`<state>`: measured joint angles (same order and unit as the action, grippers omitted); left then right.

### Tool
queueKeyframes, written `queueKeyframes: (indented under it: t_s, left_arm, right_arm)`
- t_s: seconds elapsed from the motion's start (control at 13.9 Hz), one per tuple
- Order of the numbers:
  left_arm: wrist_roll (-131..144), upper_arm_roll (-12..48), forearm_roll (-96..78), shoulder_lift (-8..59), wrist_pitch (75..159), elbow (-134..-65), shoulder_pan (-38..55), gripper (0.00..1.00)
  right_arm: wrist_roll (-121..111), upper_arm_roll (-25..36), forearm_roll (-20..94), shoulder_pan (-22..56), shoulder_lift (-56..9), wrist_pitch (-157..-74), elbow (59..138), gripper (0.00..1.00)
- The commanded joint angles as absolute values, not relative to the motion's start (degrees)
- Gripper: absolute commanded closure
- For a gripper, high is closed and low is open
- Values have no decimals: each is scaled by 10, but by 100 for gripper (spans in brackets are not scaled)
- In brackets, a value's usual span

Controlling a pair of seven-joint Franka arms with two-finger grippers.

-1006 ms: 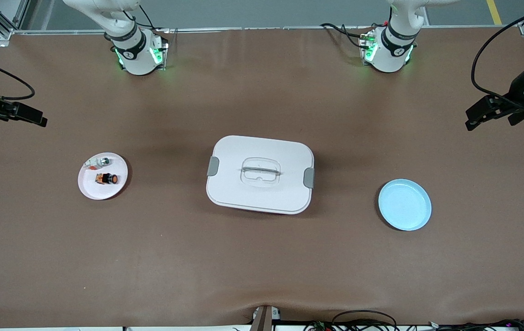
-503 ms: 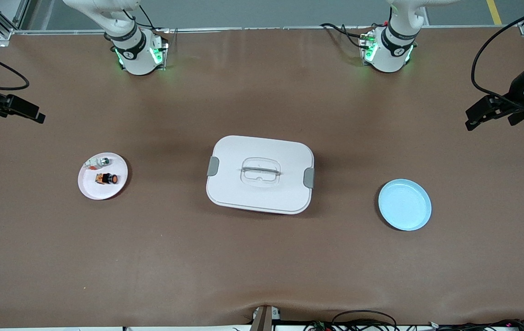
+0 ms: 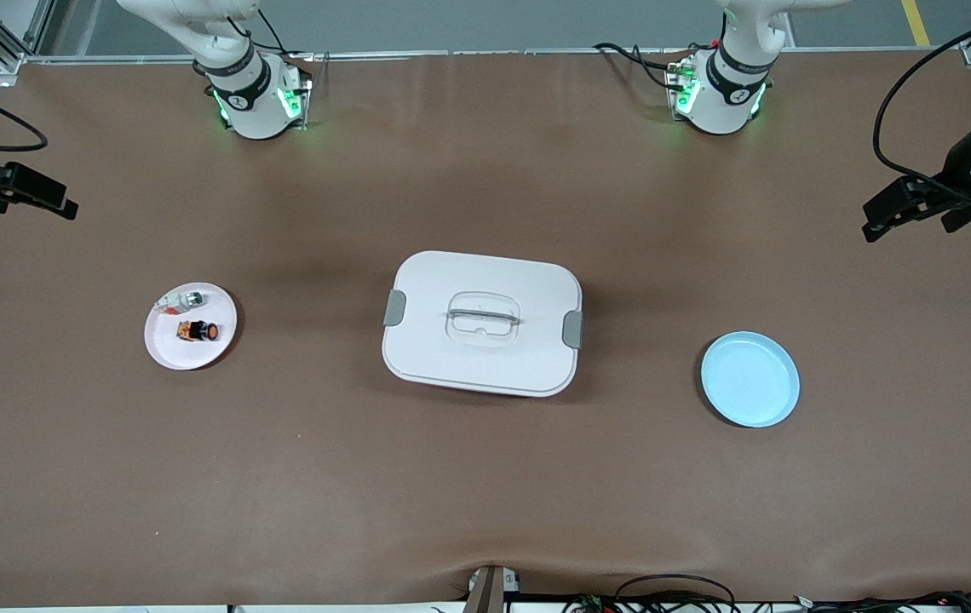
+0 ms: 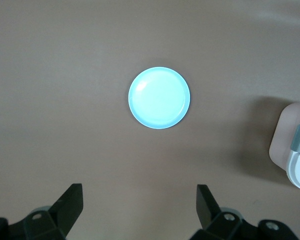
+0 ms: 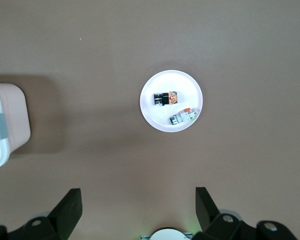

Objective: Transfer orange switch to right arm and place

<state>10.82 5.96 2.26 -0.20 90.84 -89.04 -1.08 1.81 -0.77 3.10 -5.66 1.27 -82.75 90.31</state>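
Orange switch (image 3: 198, 330) (black-bodied) lying on white plate (image 3: 169, 351)

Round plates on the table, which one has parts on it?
The white round plate toward the right arm's end; the light blue round plate holds nothing.

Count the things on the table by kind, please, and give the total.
Plates: 2, the white plate and the light blue plate.
Small parts: 2, both on the white plate, the orange switch and the silvery-white part.
Lidded boxes: 1, the white box.
Total: 5.
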Motion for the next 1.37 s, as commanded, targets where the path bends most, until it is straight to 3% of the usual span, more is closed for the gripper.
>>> queueKeyframes:
  t_s: [0.0,0.29,1.29]
  left_arm:
    - [94,57,13,-12,913,-900,-11,0]
    - [92,57,15,-9,913,-896,-9,0]
    - [35,52,11,-10,908,-882,-14,0]
  right_arm:
    - [-6,-10,37,-72,36,-836,929,0]
    - [-2,-11,37,-71,81,-878,996,0]
    - [28,-16,7,-40,89,-905,996,0]
